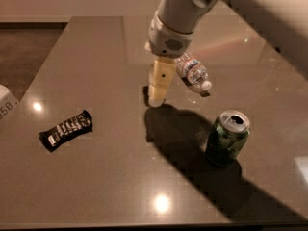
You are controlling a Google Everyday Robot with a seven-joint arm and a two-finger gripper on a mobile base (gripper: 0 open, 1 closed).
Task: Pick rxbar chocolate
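Observation:
The rxbar chocolate [66, 130] is a flat black wrapper with white lettering, lying at an angle on the dark table at the left. My gripper [157, 99] hangs from the arm near the table's middle, well to the right of the bar and a little farther back. It holds nothing that I can see. Its cream-coloured fingers [159, 83] point down at the table.
A clear plastic bottle [193, 72] lies on its side just right of the gripper. A green soda can [227, 138] stands upright at the right front. A white object [6, 103] sits at the table's left edge [29, 81]. The arm's shadow falls between gripper and can.

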